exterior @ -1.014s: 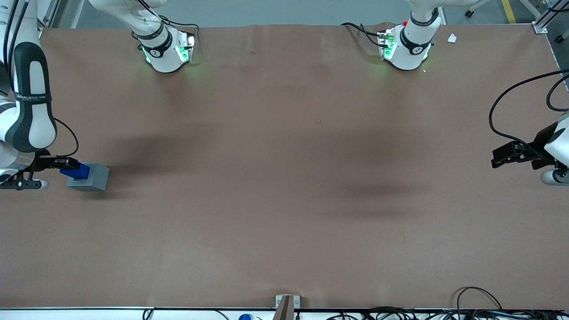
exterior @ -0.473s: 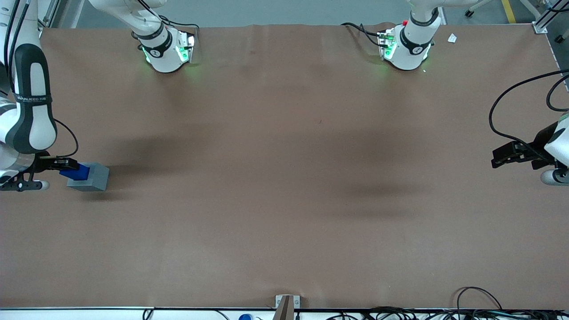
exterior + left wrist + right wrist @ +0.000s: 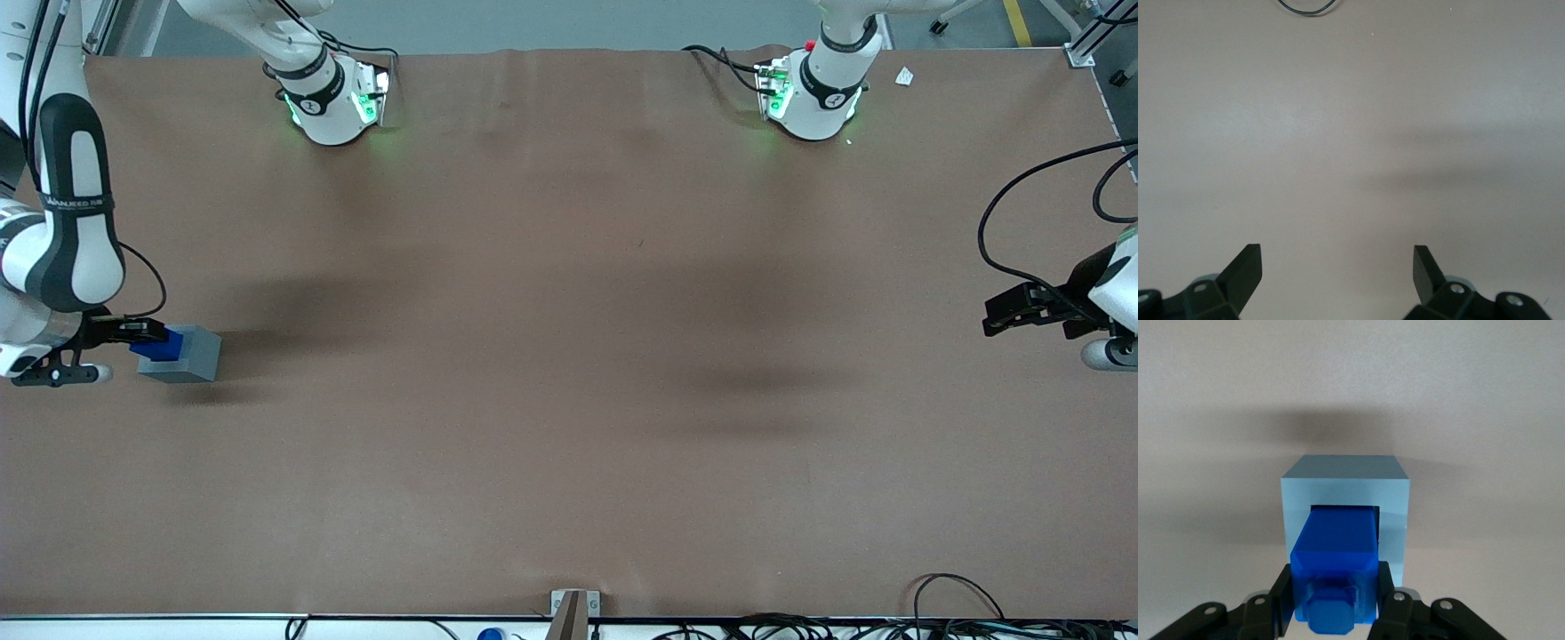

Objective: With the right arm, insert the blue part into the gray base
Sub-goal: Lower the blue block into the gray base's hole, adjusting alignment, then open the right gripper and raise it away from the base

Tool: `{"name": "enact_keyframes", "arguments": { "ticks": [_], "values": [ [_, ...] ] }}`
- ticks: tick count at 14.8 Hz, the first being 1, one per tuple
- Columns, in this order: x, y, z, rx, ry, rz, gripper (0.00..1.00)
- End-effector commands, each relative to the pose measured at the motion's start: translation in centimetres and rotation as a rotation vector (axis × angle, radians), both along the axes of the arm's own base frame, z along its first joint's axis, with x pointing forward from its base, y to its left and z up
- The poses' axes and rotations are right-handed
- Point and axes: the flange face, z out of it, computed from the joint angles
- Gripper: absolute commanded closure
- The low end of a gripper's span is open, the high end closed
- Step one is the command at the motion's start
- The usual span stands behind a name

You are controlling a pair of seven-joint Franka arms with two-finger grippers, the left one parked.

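Insertion step. Claw (image 3: pixel 1335 600) clamped on blue part (image 3: pixel 1335 570), whose lower end sits in the recess of gray base (image 3: pixel 1345 495) at the desk's (image 3: pixel 569 356) working-arm end. Next, presumably: press straight down, then release.

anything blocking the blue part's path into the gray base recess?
Nothing visible. The gripper is shut on the blue part, whose leading end already sits in the square recess of the gray base. No other object lies near the base on the table.
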Motion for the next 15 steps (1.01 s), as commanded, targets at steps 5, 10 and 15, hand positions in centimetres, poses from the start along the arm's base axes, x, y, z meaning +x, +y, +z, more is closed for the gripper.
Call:
{"name": "enact_keyframes", "arguments": {
  "ticks": [5, 10, 15],
  "values": [
    [0.4, 0.1, -0.4, 0.016, -0.002, 0.045, 0.02],
    [0.4, 0.3, 4.6, 0.035, -0.061, 0.042, 0.00],
    [-0.8, 1.5, 11.8, 0.101, -0.086, 0.040, 0.00]
  ]
}}
